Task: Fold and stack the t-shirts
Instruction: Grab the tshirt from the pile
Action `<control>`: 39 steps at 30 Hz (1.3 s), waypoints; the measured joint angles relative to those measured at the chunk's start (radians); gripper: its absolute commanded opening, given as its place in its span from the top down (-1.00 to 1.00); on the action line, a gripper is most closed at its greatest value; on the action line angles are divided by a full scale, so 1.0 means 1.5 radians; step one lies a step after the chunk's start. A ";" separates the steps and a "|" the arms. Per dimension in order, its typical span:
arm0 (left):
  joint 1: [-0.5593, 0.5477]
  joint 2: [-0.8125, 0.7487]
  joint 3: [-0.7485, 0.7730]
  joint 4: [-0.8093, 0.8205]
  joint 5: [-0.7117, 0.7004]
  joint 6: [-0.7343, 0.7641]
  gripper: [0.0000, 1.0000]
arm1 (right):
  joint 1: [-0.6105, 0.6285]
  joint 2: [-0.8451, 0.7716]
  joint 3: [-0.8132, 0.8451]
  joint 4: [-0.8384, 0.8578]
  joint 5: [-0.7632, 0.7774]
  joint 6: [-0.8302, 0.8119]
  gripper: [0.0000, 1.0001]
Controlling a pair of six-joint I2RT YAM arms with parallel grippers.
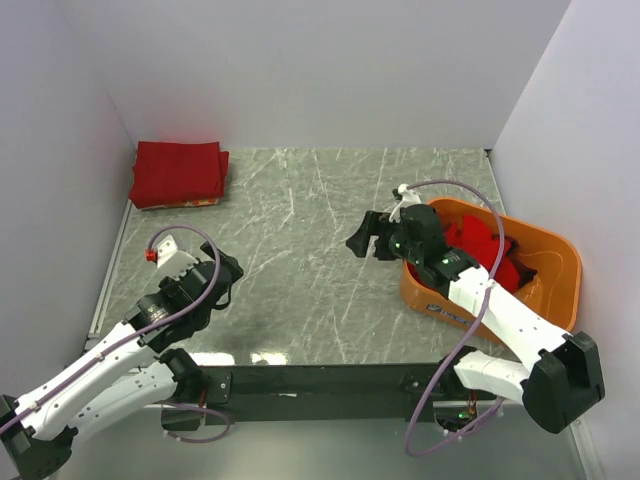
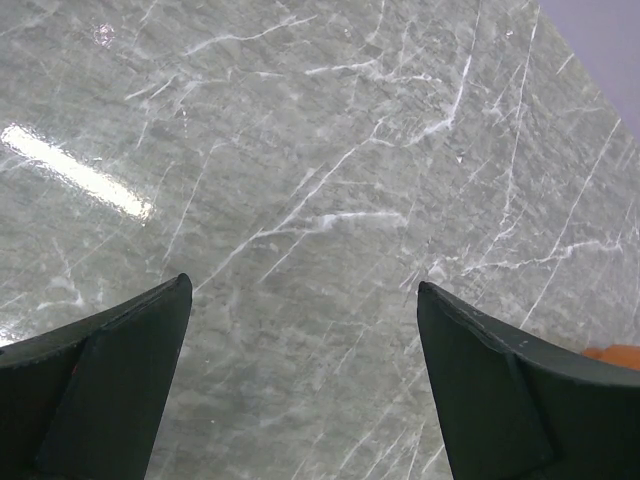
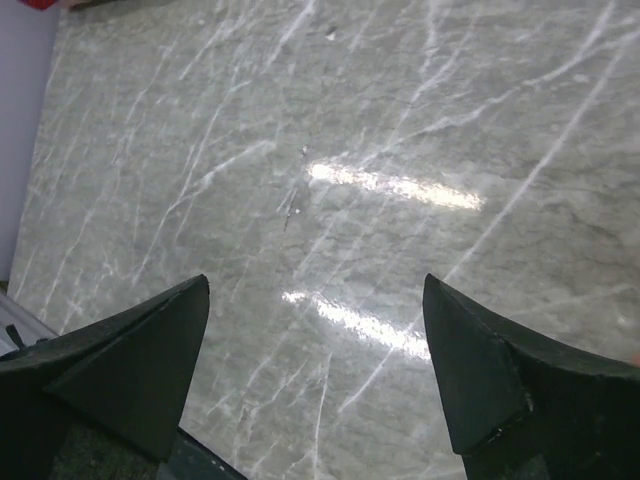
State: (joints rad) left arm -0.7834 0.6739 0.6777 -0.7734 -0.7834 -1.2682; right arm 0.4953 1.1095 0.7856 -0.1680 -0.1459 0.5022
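Note:
A folded stack of red t-shirts (image 1: pixel 179 173) lies at the far left corner of the table. More red t-shirts (image 1: pixel 487 252) lie crumpled in the orange tub (image 1: pixel 556 262) at the right. My left gripper (image 1: pixel 226 272) is open and empty over bare marble just left of the tub; its wrist view shows only tabletop between the jaws (image 2: pixel 305 290). My right gripper (image 1: pixel 368 237) is open and empty, at the near left, above bare marble (image 3: pixel 315 285).
The grey marble table (image 1: pixel 300 260) is walled by white panels on the left, back and right. A black rail (image 1: pixel 320 380) runs along the near edge between the arm bases. Cables loop over both arms.

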 measured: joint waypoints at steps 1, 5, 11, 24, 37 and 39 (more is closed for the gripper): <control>0.000 0.000 0.000 0.000 0.000 0.000 -0.99 | 0.000 -0.003 0.005 -0.009 0.008 0.001 -0.90; 0.000 -0.002 0.000 0.005 0.000 0.004 -0.99 | 0.000 -0.004 0.058 -0.074 0.070 0.006 -0.96; 0.000 -0.001 -0.004 0.016 0.000 0.007 -0.99 | 0.000 -0.021 0.131 -0.159 0.221 0.020 -0.97; 0.000 0.046 -0.012 0.024 0.000 0.013 -0.99 | -0.182 -0.052 0.184 -0.384 0.373 0.071 -0.98; 0.000 0.038 -0.024 0.049 0.000 0.030 -0.99 | -0.306 -0.050 0.108 -0.413 0.321 0.068 -0.79; 0.000 0.038 -0.024 0.049 0.000 0.030 -0.99 | -0.308 -0.035 0.107 -0.411 0.310 0.067 -0.59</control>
State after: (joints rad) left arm -0.7834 0.7303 0.6415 -0.6998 -0.7837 -1.2240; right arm 0.0326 1.0573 0.9455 -0.7841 0.3187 0.6025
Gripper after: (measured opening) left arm 0.995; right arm 0.883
